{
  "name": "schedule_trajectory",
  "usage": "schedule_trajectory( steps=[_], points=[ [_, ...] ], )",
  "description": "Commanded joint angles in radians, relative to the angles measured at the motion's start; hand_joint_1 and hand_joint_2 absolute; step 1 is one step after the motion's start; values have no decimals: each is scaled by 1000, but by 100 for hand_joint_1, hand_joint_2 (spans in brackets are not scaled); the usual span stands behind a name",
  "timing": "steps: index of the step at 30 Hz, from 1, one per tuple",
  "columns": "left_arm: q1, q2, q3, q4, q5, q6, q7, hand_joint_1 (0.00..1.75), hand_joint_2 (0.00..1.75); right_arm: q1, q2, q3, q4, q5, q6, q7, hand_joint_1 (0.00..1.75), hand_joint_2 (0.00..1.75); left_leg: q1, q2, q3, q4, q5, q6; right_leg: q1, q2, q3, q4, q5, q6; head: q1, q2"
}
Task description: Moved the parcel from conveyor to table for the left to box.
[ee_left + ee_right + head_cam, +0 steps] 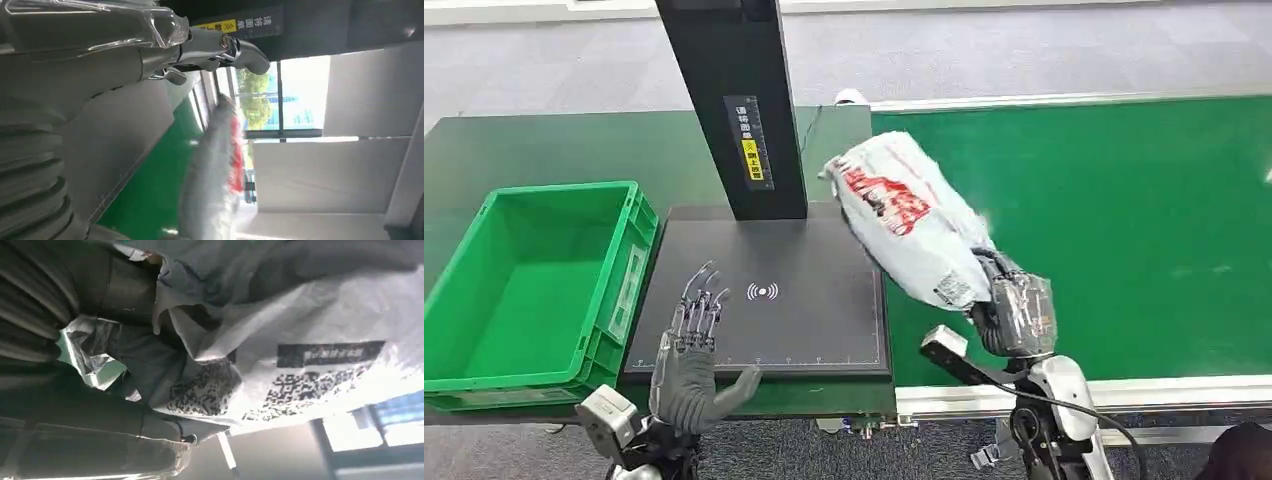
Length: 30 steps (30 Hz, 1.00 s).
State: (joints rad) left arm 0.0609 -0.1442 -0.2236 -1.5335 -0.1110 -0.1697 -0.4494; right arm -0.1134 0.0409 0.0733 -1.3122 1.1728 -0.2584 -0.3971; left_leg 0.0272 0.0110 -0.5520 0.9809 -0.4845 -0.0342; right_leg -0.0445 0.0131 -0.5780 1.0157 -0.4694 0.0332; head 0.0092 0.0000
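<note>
Holding parcel (907, 215) by one end, right robot hand (1014, 312) clamps it aloft over conveyor (1124, 220); left robot hand (696, 345) spread. Risk: bag slips, missing tabletop (544, 150)

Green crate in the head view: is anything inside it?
No. The green crate shows a bare floor, while the right hand holds the parcel above the conveyor's edge.

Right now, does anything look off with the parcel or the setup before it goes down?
Nothing looks damaged or spilled. The parcel is tilted in the right hand, gripped at one end, hanging over the edge between conveyor and black scan pad. The left hand waits open; the green bin holds nothing.
</note>
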Motion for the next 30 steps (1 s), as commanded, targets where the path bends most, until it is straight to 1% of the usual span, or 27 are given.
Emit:
schedule_trajectory(
  steps=[1,2,4,5,8,9,12,13,14,18,19,21,22,24,27,28,29,30],
  points=[
    [-98,22,-52,169,3,-23,-13,0,175,-331,-112,429,400,27,107,-16,175,175,0,5,2,-1,0,2,0,5,0,-1,2,-2,0,0],
    [-102,20,-53,171,6,-26,-14,0,175,-368,-101,470,447,5,123,-38,175,175,0,7,2,-1,1,3,1,6,-1,-2,4,-4,0,0],
    [-117,16,-57,180,12,-34,-6,0,175,-424,-72,543,519,-42,169,-57,175,175,0,6,2,-1,2,3,1,5,0,-1,4,-4,0,0],
    [-125,15,-60,187,13,-35,-5,0,175,-432,-62,568,537,-57,184,-67,175,175,1,8,2,-1,2,3,2,7,-1,-2,5,-5,0,0],
    [-140,16,-69,205,17,-38,-2,0,175,-428,-49,629,574,-83,192,-77,175,175,1,2,3,-1,2,2,2,2,1,-2,3,-4,0,0],
    [-142,17,-73,212,19,-40,-2,0,175,-422,-47,639,580,-87,176,-72,175,175,1,2,3,-2,2,3,2,1,2,-3,3,-5,0,0],
    [-155,21,-84,224,25,-41,-4,0,175,-420,-57,675,584,-110,153,-51,175,175,0,-1,3,-1,2,2,1,-1,2,-2,2,-3,0,0],
    [-159,23,-87,226,28,-41,-4,0,175,-418,-62,682,576,-123,158,-54,175,175,1,-2,3,-2,2,3,2,-2,2,-3,2,-4,0,0],
    [-163,25,-89,227,33,-40,-3,0,175,-414,-68,690,566,-141,170,-63,175,175,0,-2,1,0,2,2,0,-1,1,-1,1,-2,0,0],
    [-165,27,-94,230,37,-37,-1,0,175,-411,-69,713,563,-168,189,-82,175,175,0,-1,0,0,2,2,1,-1,0,-1,2,-3,0,0],
    [-164,28,-96,230,38,-36,-1,0,175,-413,-70,725,568,-197,205,-104,175,175,0,-2,0,-1,2,3,2,-2,0,-2,2,-4,0,0],
    [-166,28,-98,232,38,-35,-1,0,175,-413,-68,732,571,-199,210,-106,175,175,0,-2,0,0,2,1,0,-1,0,0,1,-2,0,0],
    [-172,25,-97,235,39,-35,1,0,175,-414,-62,737,573,-198,211,-104,175,175,0,-2,0,-1,2,2,1,-2,0,-1,2,-4,0,0],
    [-177,24,-99,240,40,-33,2,0,175,-420,-56,745,583,-204,214,-106,175,175,0,-2,0,0,2,2,1,-2,0,-1,2,-3,0,0],
    [-172,28,-99,237,42,-31,3,0,175,-416,-55,740,567,-222,180,-117,175,175,0,-1,0,0,2,2,1,-1,-1,0,2,-2,0,0],
    [-169,29,-99,236,42,-30,3,0,175,-416,-55,739,560,-212,147,-97,175,175,0,-1,0,0,2,2,0,-1,0,0,2,-2,0,0],
    [-167,30,-99,237,42,-30,3,0,175,-417,-56,738,560,-212,148,-98,175,175,0,-1,0,0,2,2,1,-1,0,-1,2,-3,0,0],
    [-164,30,-98,235,43,-29,3,0,175,-419,-58,738,557,-188,110,-59,175,175,0,-1,0,0,2,2,1,-1,0,-1,2,-3,0,0]
  ],
)
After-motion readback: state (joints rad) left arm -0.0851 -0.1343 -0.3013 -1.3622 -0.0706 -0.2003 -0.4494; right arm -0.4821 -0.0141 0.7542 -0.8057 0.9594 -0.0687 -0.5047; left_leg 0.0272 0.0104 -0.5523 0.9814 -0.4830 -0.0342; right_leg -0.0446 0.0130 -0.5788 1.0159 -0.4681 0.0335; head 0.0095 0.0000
